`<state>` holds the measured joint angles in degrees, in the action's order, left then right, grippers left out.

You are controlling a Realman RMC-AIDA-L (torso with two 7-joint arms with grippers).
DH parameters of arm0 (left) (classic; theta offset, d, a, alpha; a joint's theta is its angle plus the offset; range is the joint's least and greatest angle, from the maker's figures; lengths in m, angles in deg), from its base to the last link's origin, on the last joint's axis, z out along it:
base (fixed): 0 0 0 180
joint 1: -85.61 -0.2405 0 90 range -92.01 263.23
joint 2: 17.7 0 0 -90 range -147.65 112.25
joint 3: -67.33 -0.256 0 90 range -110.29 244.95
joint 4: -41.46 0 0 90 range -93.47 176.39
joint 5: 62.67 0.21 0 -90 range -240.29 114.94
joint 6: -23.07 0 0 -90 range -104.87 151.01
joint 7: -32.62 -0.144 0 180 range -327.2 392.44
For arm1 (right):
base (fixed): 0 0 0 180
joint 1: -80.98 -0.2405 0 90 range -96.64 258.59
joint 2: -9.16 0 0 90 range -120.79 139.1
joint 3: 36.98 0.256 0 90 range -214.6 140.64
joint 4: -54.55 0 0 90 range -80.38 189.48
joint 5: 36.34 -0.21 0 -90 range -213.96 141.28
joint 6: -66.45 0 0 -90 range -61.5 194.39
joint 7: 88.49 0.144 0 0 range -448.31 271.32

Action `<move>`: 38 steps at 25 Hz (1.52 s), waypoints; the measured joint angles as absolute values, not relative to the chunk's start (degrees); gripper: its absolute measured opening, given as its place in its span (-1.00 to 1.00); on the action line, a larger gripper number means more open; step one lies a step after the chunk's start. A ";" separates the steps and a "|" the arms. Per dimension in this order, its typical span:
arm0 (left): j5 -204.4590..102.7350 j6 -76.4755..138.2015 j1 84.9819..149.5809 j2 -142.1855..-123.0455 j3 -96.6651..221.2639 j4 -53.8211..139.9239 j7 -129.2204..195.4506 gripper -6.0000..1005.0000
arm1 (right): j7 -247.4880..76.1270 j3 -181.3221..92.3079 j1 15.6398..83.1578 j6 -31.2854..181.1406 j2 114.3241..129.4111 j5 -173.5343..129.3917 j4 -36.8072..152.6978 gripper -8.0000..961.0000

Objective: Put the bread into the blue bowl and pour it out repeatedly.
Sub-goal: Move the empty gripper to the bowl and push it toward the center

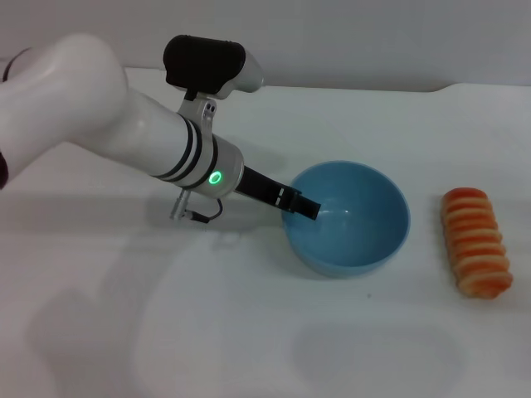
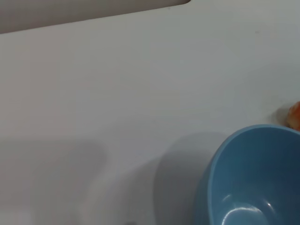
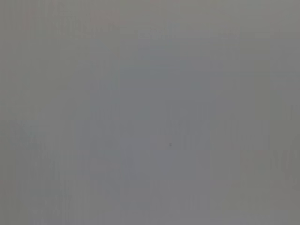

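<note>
Left gripper: my left gripper reaches in from the left, its dark tip at the left rim of the blue bowl, touching or just over the rim. I cannot tell whether it is clamped on the rim or apart.
Blue bowl: I see it upright near the middle of the surface, hollow empty, with a glossy glint inside. In the left wrist view the blue bowl fills the corner, only partly in frame.
Bread: the bread lies on the surface to the right of the bowl, apart from it, ridged striped side up, long axis running near to far. It is well apart from my left gripper, with the bowl between them. In the left wrist view only an orange sliver of the bread shows past the bowl's rim.
Surface: white and plain, with soft shadows of the arm at near left.
Room: a pale wall runs behind the far edge of the surface.
Right arm: I don't see it in the head view; its wrist view gives me only flat grey.
</note>
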<state>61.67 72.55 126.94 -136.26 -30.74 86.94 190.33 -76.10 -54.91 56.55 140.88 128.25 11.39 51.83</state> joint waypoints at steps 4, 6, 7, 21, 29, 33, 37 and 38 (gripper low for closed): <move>60.24 71.50 127.06 -136.26 -31.00 85.27 190.29 0.64 | -76.10 -54.91 56.62 140.88 128.25 11.39 51.83 0.70; 59.67 71.07 127.31 -136.27 -31.07 84.16 190.28 0.64 | -76.10 -54.91 56.63 140.88 128.25 11.38 51.83 0.70; 59.49 70.92 127.45 -136.29 -31.15 83.72 190.27 0.64 | -76.10 -54.91 56.63 140.88 128.25 11.38 51.83 0.70; 56.68 69.81 129.53 -136.34 -33.19 80.16 190.27 0.54 | -76.10 -54.90 56.80 141.17 128.25 11.38 51.66 0.70; 56.09 69.39 130.73 -136.35 -34.13 80.05 189.50 0.27 | -76.10 -54.91 56.81 141.37 128.25 11.38 51.65 0.70; 55.90 68.90 131.08 -136.47 -34.34 79.68 189.01 -0.06 | -76.10 -54.91 56.80 141.40 128.25 11.39 51.65 0.70; 55.85 67.81 131.94 -136.55 -35.72 78.17 189.27 -0.54 | -76.10 -54.91 56.80 141.42 128.33 11.38 51.65 0.70; 55.80 67.67 132.03 -136.57 -35.92 78.07 189.31 -0.63 | -76.10 -54.91 56.80 141.42 128.33 11.38 51.64 0.70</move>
<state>55.80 67.67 132.03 -136.57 -35.92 78.07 189.31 -76.10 -54.91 56.80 141.42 128.33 11.38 51.64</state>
